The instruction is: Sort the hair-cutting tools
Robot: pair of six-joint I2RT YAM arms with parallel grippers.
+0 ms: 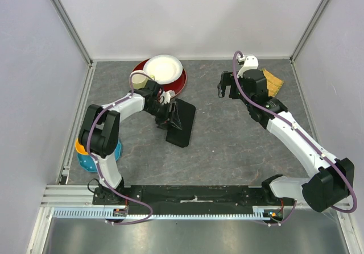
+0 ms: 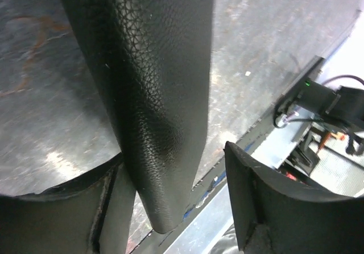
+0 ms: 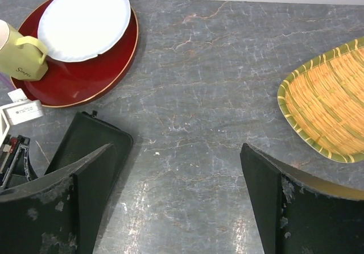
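Though unclear overhead, left tool (image 2: pixel 170 157) straddles the case (image 2: pixel 153 66) unclamped; right tool (image 3: pixel 176 149) gapes empty.

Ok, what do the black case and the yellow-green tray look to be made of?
The flat black rectangular case looks like leather or a leather-look synthetic: pebbled grain, soft sheen, rounded folded edge. I cannot tell which. The yellow-and-green tray looks woven from bamboo or straw-like strips, matt, with a crisscross weave and a striped rim, though it could be moulded plastic imitating that.
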